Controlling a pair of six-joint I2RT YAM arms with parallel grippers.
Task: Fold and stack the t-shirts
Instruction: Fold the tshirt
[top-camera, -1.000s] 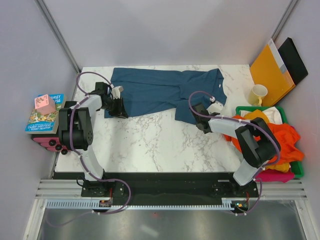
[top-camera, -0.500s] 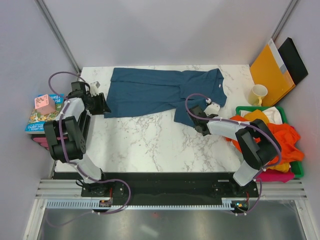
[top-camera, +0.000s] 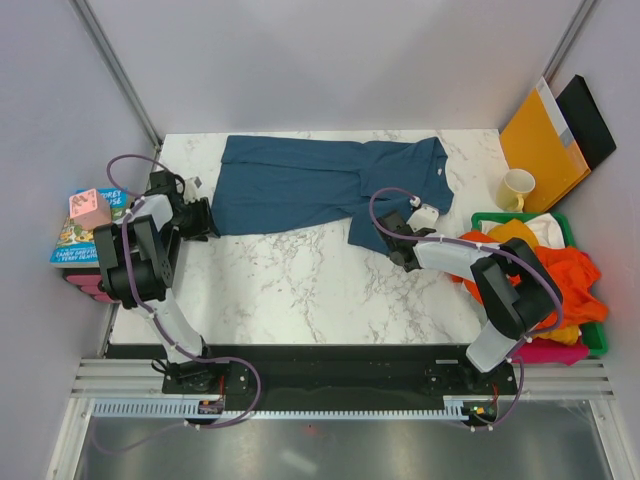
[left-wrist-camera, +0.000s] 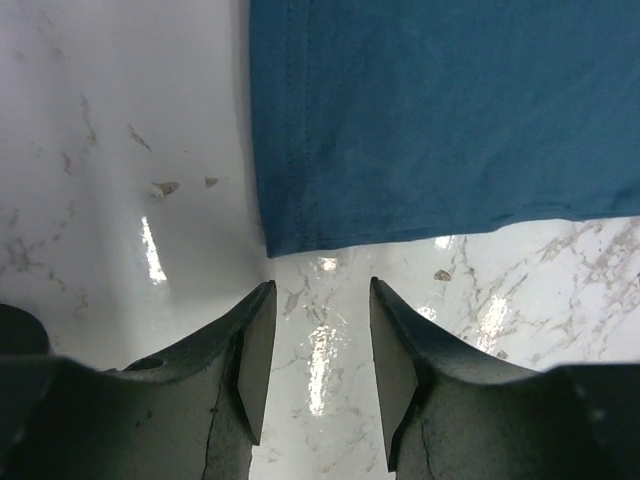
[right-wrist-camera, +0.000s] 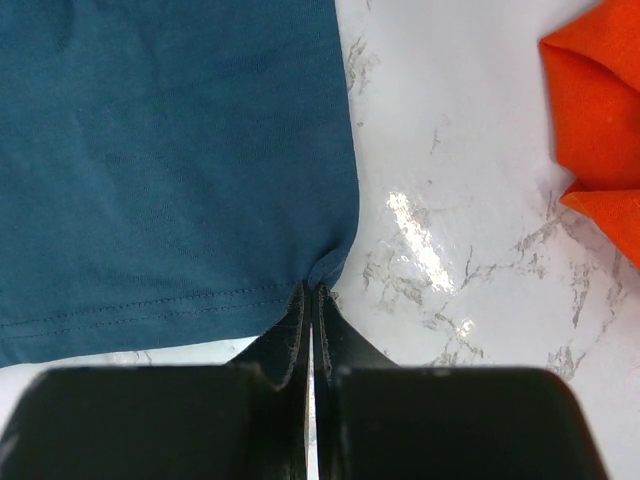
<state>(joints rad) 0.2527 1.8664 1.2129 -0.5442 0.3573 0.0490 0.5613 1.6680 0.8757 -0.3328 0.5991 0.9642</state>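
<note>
A dark teal-blue t-shirt (top-camera: 320, 185) lies spread across the far half of the marble table (top-camera: 300, 290). My left gripper (top-camera: 203, 222) is open and empty, low over bare marble just off the shirt's near-left corner (left-wrist-camera: 290, 240). My right gripper (top-camera: 385, 243) is shut on the shirt's near-right hem corner (right-wrist-camera: 335, 262), where the cloth puckers at my fingertips. Orange (top-camera: 565, 275), yellow and pink t-shirts are heaped in a green bin (top-camera: 596, 320) at the right. An orange shirt's edge shows in the right wrist view (right-wrist-camera: 595, 110).
A yellow mug (top-camera: 517, 188) stands at the table's far right. An orange paper envelope (top-camera: 545, 140) and a black folder (top-camera: 590, 120) lean on the right wall. Books with a pink block (top-camera: 88, 208) sit off the left edge.
My left gripper has let go of the shirt's left corner and swung out left, then back towards it, now open. The right gripper shifted slightly left, still holding the hem.
</note>
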